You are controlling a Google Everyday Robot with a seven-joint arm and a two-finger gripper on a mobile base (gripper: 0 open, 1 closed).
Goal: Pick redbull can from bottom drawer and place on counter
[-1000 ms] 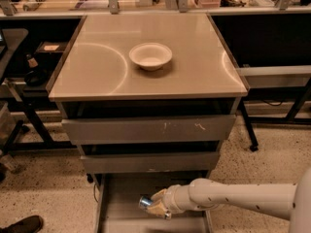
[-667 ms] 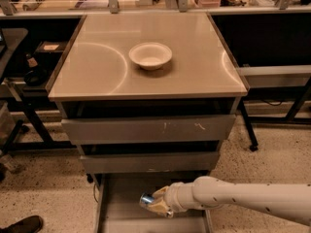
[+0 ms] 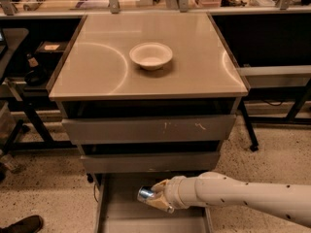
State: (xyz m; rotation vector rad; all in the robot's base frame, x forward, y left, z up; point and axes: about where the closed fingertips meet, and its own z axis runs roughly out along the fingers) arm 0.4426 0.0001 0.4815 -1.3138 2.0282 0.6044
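The bottom drawer (image 3: 121, 212) is pulled open below the two closed grey drawers, its flat grey floor showing. My gripper (image 3: 154, 199) reaches into it from the right on a cream arm. It is shut on the redbull can (image 3: 145, 194), whose shiny silver end pokes out to the left, held above the drawer floor. The counter (image 3: 97, 72) is the beige glossy top of the cabinet, above and behind the gripper.
A white bowl (image 3: 151, 55) stands on the counter, near its middle. Dark shelving and table legs flank the cabinet on both sides. A dark shoe (image 3: 22, 224) shows at the bottom left on the speckled floor.
The gripper with the can has risen slightly and shifted a little to the left inside the open drawer; the arm has tilted upward.
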